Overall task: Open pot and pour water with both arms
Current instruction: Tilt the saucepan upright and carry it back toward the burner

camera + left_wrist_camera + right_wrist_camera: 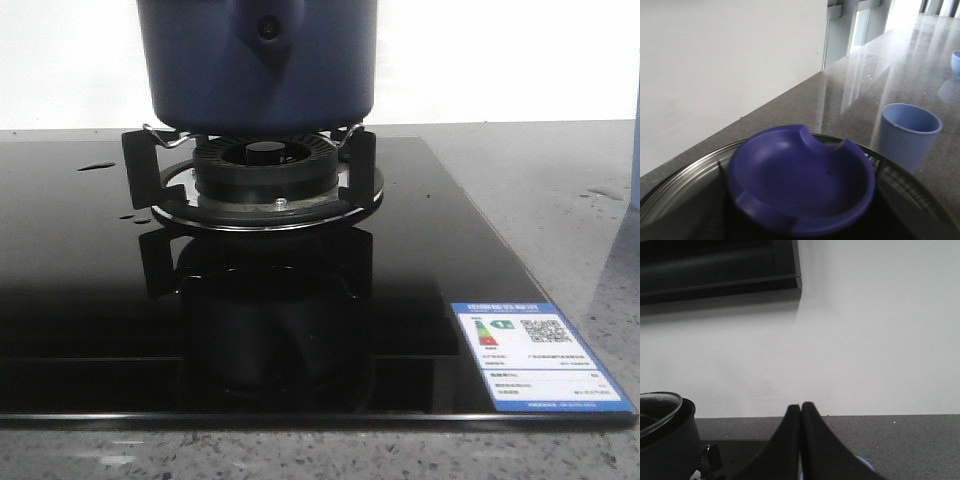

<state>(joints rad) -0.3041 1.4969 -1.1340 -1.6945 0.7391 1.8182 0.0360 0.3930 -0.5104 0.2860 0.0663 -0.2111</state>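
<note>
- Where the front view begins, nearest the camera, a speckled grey counter (560,200) carries a glossy black glass hob (300,330) with an energy label (535,358) at its near right corner; the label's print is too small to read.
- Behind that, mid-hob: burner ring (268,185) under black pan supports (135,165).
- On the supports sits the pot (258,62), dark navy, handle mount and rivet facing the camera. Its top is cut off by the frame edge, so lid and rim are hidden in this view.
- Neither arm appears in the front view.
- Left wrist view: blue knob (800,180) on a glass lid (680,185) fills the near field; the left gripper's fingers are closed on the knob.
- Past the lid, a pale blue ribbed cup (908,132) stands on the counter, apart from the pot.
- Right wrist view: right gripper (800,440), fingers pressed together, nothing between them, held level facing a white wall (865,340); pot edge is partly cut off to one side.
</note>
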